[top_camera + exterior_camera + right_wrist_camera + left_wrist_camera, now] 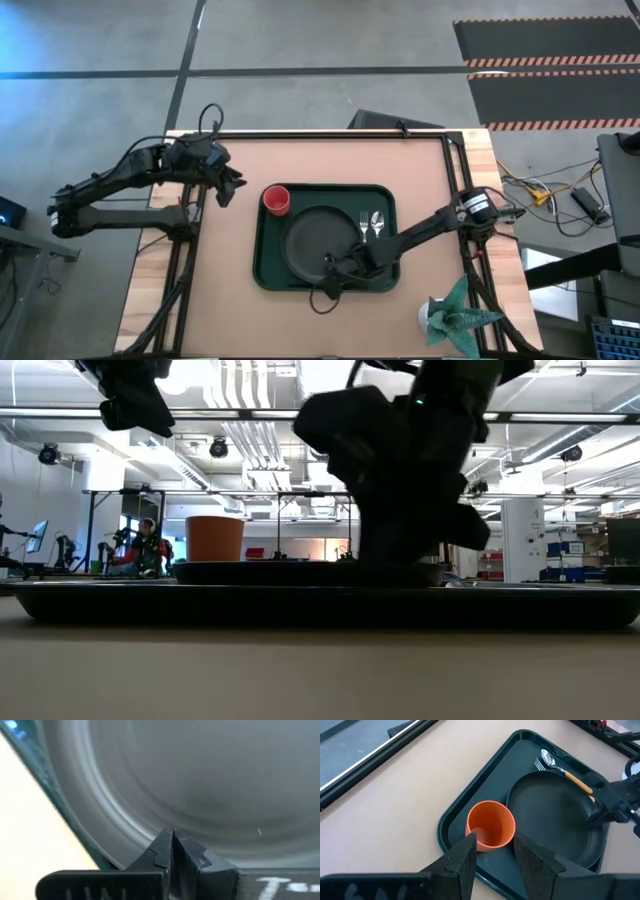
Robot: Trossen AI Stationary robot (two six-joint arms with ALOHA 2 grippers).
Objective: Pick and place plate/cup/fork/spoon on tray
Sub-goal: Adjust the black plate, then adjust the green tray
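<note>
The right gripper (330, 268) is seen fully closed, holding nothing, low over the plate's (312, 240) near rim. The plate, cup (276, 200), fork (365, 226) and spoon (377, 224) are all set on the tray (262, 255). The left gripper (226, 188) is held wide apart and empty, above bare tabletop (420, 170) just outside the tray's edge, beside the cup.

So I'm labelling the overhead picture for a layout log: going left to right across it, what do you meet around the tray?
Left gripper → cup → plate → right gripper, at the plate's near rim → fork → spoon → tray's right rim.
</note>
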